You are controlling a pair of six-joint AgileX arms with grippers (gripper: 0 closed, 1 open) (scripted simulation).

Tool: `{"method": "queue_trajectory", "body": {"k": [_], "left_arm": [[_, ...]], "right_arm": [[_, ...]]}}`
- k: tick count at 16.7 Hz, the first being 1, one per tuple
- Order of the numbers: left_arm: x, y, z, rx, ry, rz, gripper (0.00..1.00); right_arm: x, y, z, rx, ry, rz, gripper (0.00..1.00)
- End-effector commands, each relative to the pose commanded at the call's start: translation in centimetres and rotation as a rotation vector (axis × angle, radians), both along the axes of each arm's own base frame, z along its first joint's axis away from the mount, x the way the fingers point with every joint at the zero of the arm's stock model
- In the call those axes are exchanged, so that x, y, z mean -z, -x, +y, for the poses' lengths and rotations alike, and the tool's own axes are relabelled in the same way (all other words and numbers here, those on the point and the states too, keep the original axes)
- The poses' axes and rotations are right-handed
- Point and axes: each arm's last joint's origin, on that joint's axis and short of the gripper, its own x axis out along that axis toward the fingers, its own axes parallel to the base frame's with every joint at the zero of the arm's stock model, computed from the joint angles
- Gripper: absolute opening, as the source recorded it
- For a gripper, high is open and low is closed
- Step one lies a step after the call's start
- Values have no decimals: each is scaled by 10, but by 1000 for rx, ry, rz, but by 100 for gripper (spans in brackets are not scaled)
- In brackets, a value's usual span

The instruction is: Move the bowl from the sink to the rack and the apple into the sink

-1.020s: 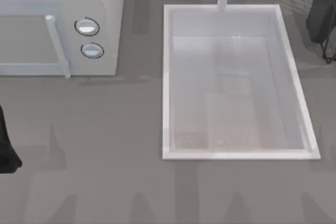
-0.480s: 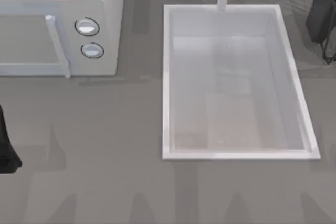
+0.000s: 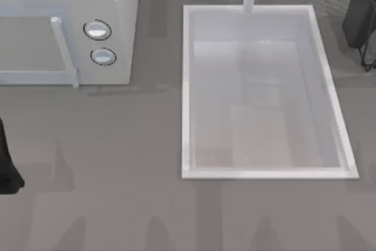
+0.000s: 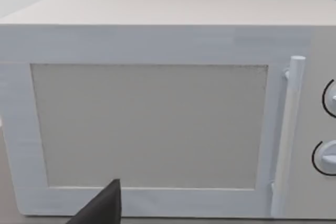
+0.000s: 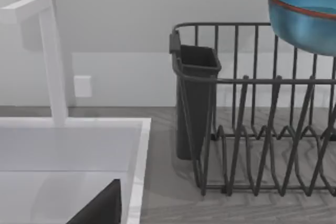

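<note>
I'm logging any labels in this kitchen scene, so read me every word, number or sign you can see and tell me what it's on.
None: no readable text anywhere.
The microwave has a blank door, and its two knobs show no numbers.
The sink, rack and bowl are unmarked.

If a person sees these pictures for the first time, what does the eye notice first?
Probably the blue bowl, seen in the right wrist view up at the dark wire rack, beside the sink. Next come the big white sink at the table's right and the white microwave at the back left.
</note>
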Motion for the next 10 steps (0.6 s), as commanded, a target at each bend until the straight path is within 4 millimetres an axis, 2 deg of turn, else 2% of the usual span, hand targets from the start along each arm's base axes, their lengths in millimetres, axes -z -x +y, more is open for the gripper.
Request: {"method": "queue_trajectory", "body": {"k": [6, 10], "left_arm": [[0, 0, 0, 0, 0, 0, 100], [0, 0, 0, 0, 0, 0, 100]], "right_arm": [[0, 0, 0, 0, 0, 0, 100], [-10, -2, -2, 22, 15, 103, 100]]}}
